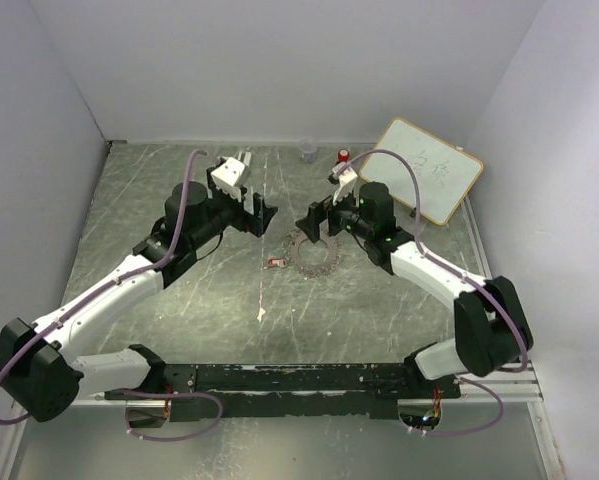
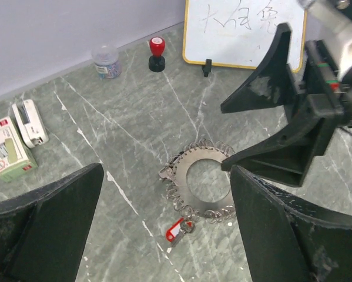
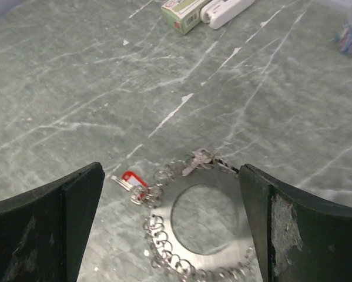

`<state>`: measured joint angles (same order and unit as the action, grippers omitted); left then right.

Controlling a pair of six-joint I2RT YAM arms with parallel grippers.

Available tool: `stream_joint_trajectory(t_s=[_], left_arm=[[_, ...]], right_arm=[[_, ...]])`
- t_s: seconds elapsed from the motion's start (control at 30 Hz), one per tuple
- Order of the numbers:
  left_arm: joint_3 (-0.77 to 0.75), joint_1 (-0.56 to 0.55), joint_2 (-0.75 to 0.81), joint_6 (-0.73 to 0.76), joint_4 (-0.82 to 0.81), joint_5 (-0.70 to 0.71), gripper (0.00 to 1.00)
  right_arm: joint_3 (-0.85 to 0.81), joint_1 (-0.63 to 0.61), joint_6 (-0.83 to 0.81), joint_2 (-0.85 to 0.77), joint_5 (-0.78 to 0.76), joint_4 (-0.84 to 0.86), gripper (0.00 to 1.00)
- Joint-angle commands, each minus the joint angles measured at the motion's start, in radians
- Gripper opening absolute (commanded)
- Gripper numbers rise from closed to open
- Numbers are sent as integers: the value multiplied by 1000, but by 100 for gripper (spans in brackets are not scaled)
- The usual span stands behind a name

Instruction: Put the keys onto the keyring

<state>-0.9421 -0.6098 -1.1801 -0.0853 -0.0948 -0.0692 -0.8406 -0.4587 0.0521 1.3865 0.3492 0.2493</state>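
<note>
Black plastic fingers on your left hand (image 2: pixel 164 235) stand spread wide with nothing between them, and your right hand (image 3: pixel 170 226) is just as wide and just as empty. Both hands hang above the veined grey-green desk (image 1: pixel 374 315), facing each other across the keyring (image 2: pixel 181 176). The keyring lies flat on the desk, a grey metal disc with a round hole and a fringe of small wire loops. The red-headed key (image 2: pixel 177 230) lies on the desk at the ring's loops, on the side towards your left hand. A silver key (image 3: pixel 198 158) rests among the loops further round the rim. You cannot tell whether either key is threaded on. Further back, a whiteboard (image 2: pixel 240 29) leans by the wall, with a red-topped stamp (image 2: pixel 157 54) just beside it.
</note>
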Motion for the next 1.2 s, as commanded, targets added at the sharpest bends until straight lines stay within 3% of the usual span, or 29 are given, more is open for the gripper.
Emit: stream_joint_trajectory(t_s=[0.0,0.1,0.27,0.5,0.93,1.03,1.17], left_arm=[[35,8,27,-98,-104,38,100],[50,8,18,-124,-100,34,100],[86,10,20,-129,-114,63,99],[88,13,4,-128,-124,73,97],[93,15,11,-116,-114,70,97],[95,15,13,-114,-113,69,97],[94,15,14,-116,-112,68,98]], right_arm=[[-19,36,203,106,93,179,99],[-59,69,289,204,151,204,93],[-262,41,198,371,32,-30,83],[-393,-62,107,514,-153,-182,84],[-399,-67,65,623,-226,-263,84],[-396,-67,69,628,-232,-274,76],[-394,-67,71,628,-243,-291,50]])
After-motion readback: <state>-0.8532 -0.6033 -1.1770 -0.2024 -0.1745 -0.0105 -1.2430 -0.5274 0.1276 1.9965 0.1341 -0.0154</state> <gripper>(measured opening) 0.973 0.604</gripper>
